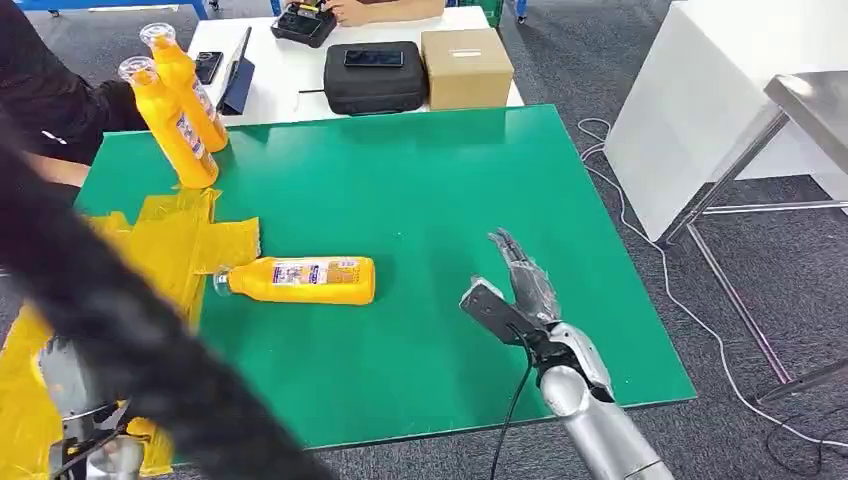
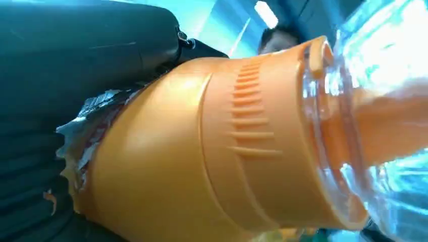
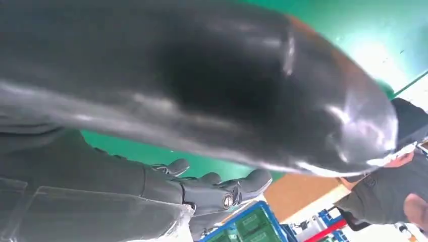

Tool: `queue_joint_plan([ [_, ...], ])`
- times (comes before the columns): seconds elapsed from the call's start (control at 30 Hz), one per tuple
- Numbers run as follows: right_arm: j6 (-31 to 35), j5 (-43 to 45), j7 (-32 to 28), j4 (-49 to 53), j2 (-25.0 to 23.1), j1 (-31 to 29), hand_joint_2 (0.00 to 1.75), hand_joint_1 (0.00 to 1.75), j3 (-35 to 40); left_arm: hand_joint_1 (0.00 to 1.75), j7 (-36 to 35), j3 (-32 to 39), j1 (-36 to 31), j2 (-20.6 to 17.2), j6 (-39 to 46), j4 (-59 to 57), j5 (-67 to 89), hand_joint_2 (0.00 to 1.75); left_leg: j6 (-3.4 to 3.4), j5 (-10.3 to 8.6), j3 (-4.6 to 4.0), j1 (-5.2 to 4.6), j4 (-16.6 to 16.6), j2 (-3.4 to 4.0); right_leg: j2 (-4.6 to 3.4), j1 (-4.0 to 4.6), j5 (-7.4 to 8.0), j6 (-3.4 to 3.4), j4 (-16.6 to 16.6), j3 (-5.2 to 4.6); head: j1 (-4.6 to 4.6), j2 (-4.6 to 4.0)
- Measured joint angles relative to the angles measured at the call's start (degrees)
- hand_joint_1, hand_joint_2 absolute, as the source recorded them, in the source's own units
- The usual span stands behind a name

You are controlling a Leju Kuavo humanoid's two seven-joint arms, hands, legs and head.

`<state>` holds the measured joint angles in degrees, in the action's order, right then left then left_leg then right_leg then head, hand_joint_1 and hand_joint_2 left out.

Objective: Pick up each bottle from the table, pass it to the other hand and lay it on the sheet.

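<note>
A: Head view first. Bench [image 1: 420, 190] with green top; one orange bottle [image 1: 300, 280] lies on its side near the left, its cap end touching the edge of the crumpled yellow sheet [image 1: 180, 240].

B: Other bottles?

A: Two upright bottles [image 1: 180, 110] at the far left corner, leaning a little, just beside each other. Behind the green top: black case [image 1: 375, 80], cardboard box [image 1: 466, 68], phone on the case.

B: Right hand?

A: Right hand [image 1: 515, 295] over the bench's near right part, well apart from the lying bottle. Fingers [image 1: 515, 260] straight and spread, holding nothing.

B: Left wrist view?

A: Held bottle [image 2: 202, 151] very close, orange shoulder and ribbed neck, clear cap at one side. Left hand [image 2: 60, 75] wraps its body; grey cover and thumb press against it. Grasping it, then.

B: Right wrist view?

A: Thick dark thumb across the frame, darker fingers [image 3: 217, 189] extended, nothing in them. Green surface behind.
</note>
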<state>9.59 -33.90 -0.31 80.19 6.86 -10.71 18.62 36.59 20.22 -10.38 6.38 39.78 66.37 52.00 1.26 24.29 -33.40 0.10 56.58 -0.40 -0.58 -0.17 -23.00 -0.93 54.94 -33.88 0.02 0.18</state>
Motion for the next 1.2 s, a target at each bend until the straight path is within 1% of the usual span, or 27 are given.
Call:
queue_joint_plan([
  [0.13,1.07,-0.72,0.24,-0.68,0.44,0.11,0.0,0.0,0.11,1.75,0.15,-0.67,-1.24,0.0,0.31,-5.95,1.49,1.75,0.01,0.01,0.0,-0.02,0.0,0.0,0.0,-0.01,0.0,0.0,0.0,0.0,-0.02,0.0],
  [0.3,1.49,-0.9,0.39,-1.03,0.81,0.28,0.0,0.0,0.31,1.75,0.2,-1.38,-2.77,0.0,0.59,-9.98,1.97,1.75,0.02,0.03,0.04,-0.04,0.0,0.01,0.0,-0.03,0.0,0.0,0.0,0.03,-0.02,0.02],
  [0.43,1.49,-0.87,0.46,-1.29,1.07,0.47,0.0,0.0,0.57,1.75,1.46,-1.94,-3.89,-0.02,0.85,-13.64,0.28,1.75,0.02,0.03,0.14,-0.04,-0.01,-0.02,0.01,-0.02,-0.01,0.01,-0.01,0.16,-0.04,0.0],
  [0.53,1.49,-0.5,0.28,-1.71,1.12,0.33,0.0,0.0,0.81,1.75,1.53,-2.69,-4.87,-0.04,1.01,-17.39,1.95,1.75,0.02,0.04,0.29,-0.03,-0.02,-0.02,0.02,-0.02,-0.02,0.02,0.0,0.34,-0.04,0.0],
  [0.57,1.53,-0.41,0.26,-1.86,1.23,0.27,0.0,0.0,0.96,0.19,1.53,-2.73,-5.18,-0.04,1.07,-18.48,3.17,1.75,0.02,0.04,0.38,-0.03,-0.03,-0.02,0.02,-0.02,-0.02,0.02,-0.01,0.4,-0.04,0.0],
  [0.6,1.6,-0.35,0.22,-1.99,1.36,0.18,0.0,0.0,1.14,0.0,1.53,-2.78,-5.41,0.02,1.07,-19.55,4.42,0.0,0.02,0.04,0.45,-0.03,-0.03,-0.03,0.02,-0.02,-0.03,0.03,0.0,0.47,-0.04,0.0],
  [0.67,1.66,-0.13,0.17,-2.19,1.57,0.03,0.0,0.0,1.27,0.0,1.16,-2.8,-5.96,0.07,1.09,-21.3,6.97,0.0,0.02,0.04,0.54,-0.03,-0.04,-0.14,0.07,-0.02,-0.05,0.02,-0.01,0.59,-0.04,0.0],
  [0.87,1.77,0.17,0.17,-2.3,1.97,0.09,0.0,0.0,1.38,0.0,-1.05,-2.82,-7.35,0.07,1.16,-25.52,10.23,0.0,0.02,0.04,0.76,-0.03,-0.05,-0.14,0.08,-0.02,-0.07,0.01,-0.01,0.85,-0.04,0.0],
  [1.07,1.79,0.2,0.17,-2.3,1.99,0.14,0.0,0.0,1.55,0.0,-1.12,-3.06,-7.9,0.04,1.2,-27.55,10.25,0.0,0.03,0.04,0.81,-0.05,-0.05,-0.15,0.09,-0.07,-0.07,0.01,-0.01,0.88,-0.04,0.0],
  [1.2,1.79,0.24,0.17,-2.34,1.99,0.14,0.0,0.0,1.66,0.0,0.2,-3.26,-8.72,0.04,1.16,-29.61,7.95,0.0,0.03,0.04,0.81,-0.06,-0.05,-0.15,0.09,-0.09,-0.06,0.01,-0.01,0.88,-0.04,0.0],
])
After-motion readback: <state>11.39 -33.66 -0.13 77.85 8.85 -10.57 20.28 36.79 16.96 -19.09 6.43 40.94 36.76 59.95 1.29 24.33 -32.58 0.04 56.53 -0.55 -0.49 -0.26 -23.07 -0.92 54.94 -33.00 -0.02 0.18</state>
